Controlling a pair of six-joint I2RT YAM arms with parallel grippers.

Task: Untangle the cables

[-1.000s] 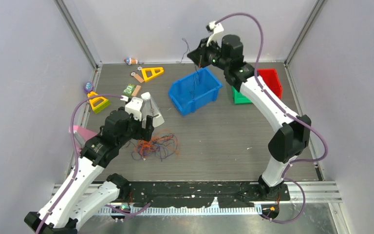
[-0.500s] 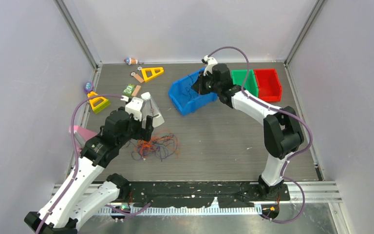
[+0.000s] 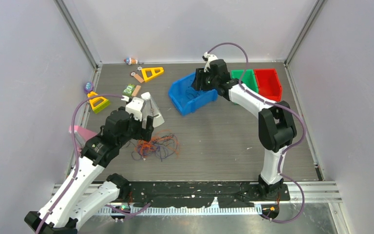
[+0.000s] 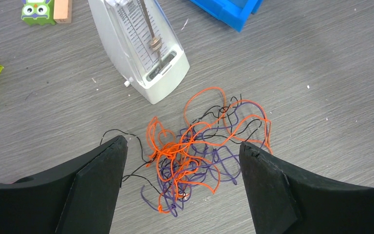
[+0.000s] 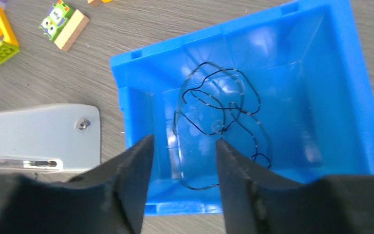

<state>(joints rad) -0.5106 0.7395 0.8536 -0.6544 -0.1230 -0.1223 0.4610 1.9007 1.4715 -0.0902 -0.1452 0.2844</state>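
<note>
The cables (image 3: 156,146) lie as a tangled clump of orange, purple and black strands on the grey table, left of centre. My left gripper (image 3: 148,127) hangs well above them. Seen from the left wrist, its open fingers straddle the clump (image 4: 199,151) without touching it, so the left gripper (image 4: 182,144) holds nothing. A single black wire (image 5: 219,105) lies loose on the floor of the blue bin (image 5: 224,31). Low over that bin (image 3: 197,105), my right gripper (image 3: 200,80) is open, with nothing between its fingers (image 5: 136,165).
A white metronome (image 3: 148,109) stands just behind the clump. Green (image 3: 246,78) and red (image 3: 269,83) bins sit right of the blue one. Yellow toy pieces (image 3: 152,73) and an owl block (image 5: 61,19) lie at the back left.
My right arm came down from high above the blue bin with the black wire hanging from it, then opened; the wire now lies in the bin. The left arm stayed still.
</note>
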